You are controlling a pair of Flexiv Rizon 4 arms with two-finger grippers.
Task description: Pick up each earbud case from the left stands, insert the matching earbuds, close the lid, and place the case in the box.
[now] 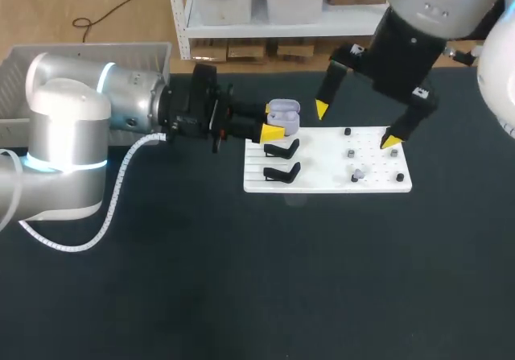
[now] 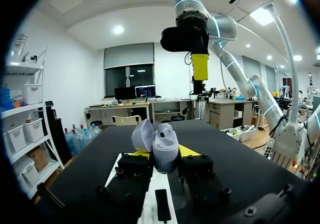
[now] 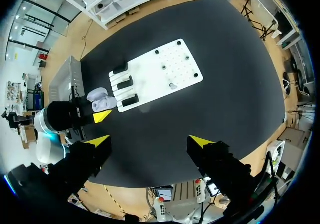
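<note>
Clamps the left hand (image 1: 276, 125) on the open lavender case (image 1: 286, 112) at the left edge of the white board (image 1: 322, 184), near three bare stands (image 1: 282, 149). Holds the right hand (image 1: 356, 125) spread, empty, over the board's right half. Leaves earbud fitting, lid closing and boxing apparently undone.

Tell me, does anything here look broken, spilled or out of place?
Nothing stands out. The lavender earbud case, lid open, is gripped in the left gripper at the white board's edge. Three empty black stands sit in line on the board, and the right gripper hangs open above it.
</note>
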